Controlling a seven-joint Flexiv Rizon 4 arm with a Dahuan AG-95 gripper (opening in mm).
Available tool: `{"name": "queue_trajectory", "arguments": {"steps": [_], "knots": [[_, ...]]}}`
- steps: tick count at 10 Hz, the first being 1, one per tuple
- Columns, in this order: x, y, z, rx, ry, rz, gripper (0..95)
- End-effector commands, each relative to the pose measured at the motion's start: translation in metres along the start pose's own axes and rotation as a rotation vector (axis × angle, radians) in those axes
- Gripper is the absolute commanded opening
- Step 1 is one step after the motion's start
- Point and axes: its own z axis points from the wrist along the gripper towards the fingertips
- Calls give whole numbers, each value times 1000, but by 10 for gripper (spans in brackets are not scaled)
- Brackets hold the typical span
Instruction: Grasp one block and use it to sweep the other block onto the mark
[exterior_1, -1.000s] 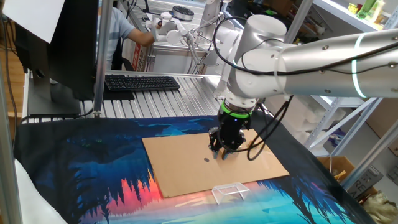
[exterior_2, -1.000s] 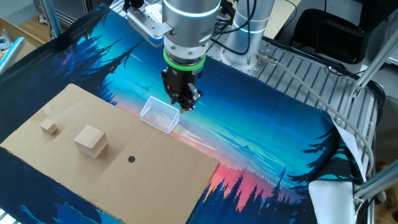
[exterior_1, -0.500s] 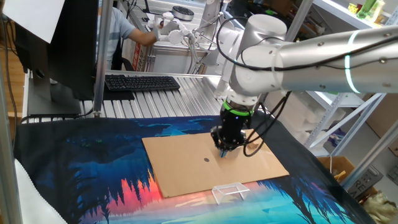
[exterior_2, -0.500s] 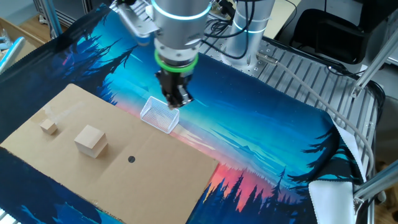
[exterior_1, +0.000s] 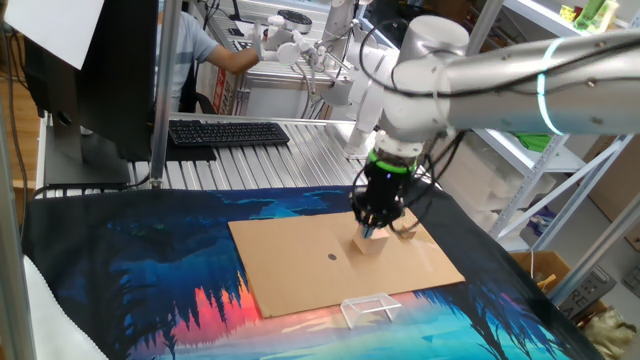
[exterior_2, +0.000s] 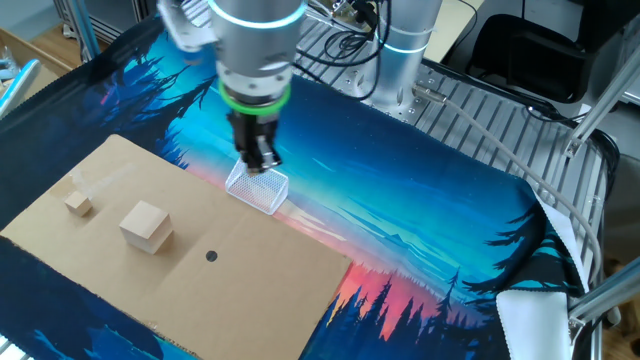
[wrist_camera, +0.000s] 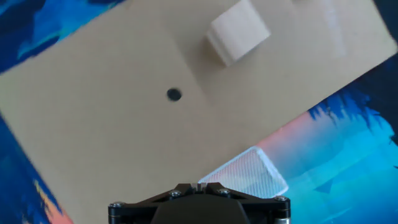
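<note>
The gripper (exterior_2: 259, 166) is hanging above the table, right over the clear plastic frame (exterior_2: 257, 187), and its fingers are looking pressed close together with nothing between them, though the blur is making that hard to call for certain. The frame is lying at the edge of the brown cardboard sheet (exterior_2: 110, 290), partly on the painted blue cloth (exterior_2: 420, 200), and its ribbed see-through walls are showing nothing inside. In the hand view the same frame (wrist_camera: 247, 175) is sitting just beside the gripper body at the bottom edge, again holding nothing. Over on the cardboard, the larger cube (exterior_2: 146, 226) is resting flat, well apart from the gripper, and the small block (exterior_2: 78, 205) is sitting beyond it, near the far corner of the sheet, the two blocks near each other but not touching. The mark (exterior_2: 211, 255), a tiny dark dot, is lying bare on the sheet near the cube, with a gap between them. From the hand view the cube (wrist_camera: 239, 31) and the dot (wrist_camera: 174, 94) are both showing clearly.
</note>
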Motion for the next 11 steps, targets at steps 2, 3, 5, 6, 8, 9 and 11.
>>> {"name": "queue_trajectory", "arguments": {"steps": [2,3,5,6,8,9,11], "knots": [[-27,-12,-6,8,-11,94,190],[-32,-14,-5,7,-12,114,190],[-44,-16,-3,7,-23,143,0],[-49,-16,-3,7,-25,154,0],[-55,-16,-2,8,-23,157,0],[-55,-15,0,8,-24,163,0],[-56,-15,2,8,-23,168,0]]}}
